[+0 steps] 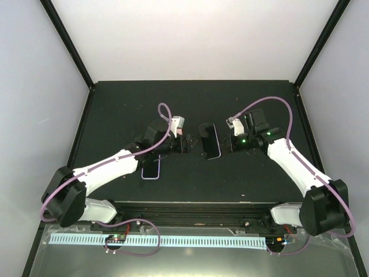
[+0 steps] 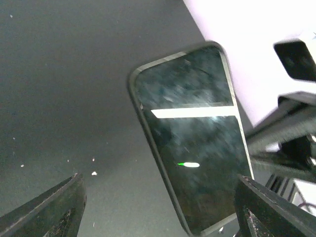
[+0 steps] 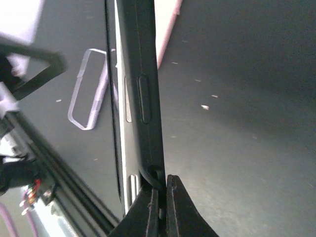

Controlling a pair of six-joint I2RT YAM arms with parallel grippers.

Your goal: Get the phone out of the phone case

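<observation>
The phone [image 1: 210, 141] stands tilted on its long edge at mid-table, between my two grippers. Its dark screen [image 2: 192, 143] faces the left wrist camera. In the right wrist view the phone case [image 3: 143, 74] looks dark along its side, with a separate salmon-pink thing behind it. Its near lip is peeled off the phone's silver side [image 3: 127, 148]. My right gripper [image 3: 162, 182] is shut on that lip; it also shows in the top view [image 1: 229, 143]. My left gripper [image 2: 159, 178] is open, its fingers on either side of the phone's near corner, and it shows in the top view too [image 1: 187, 144].
A pale lilac see-through bumper frame [image 1: 151, 169] lies flat on the black mat under the left arm; it also shows in the right wrist view [image 3: 89, 89]. A black rail [image 1: 190, 210] runs along the table's near edge. Small white specks [image 2: 94, 173] dot the mat.
</observation>
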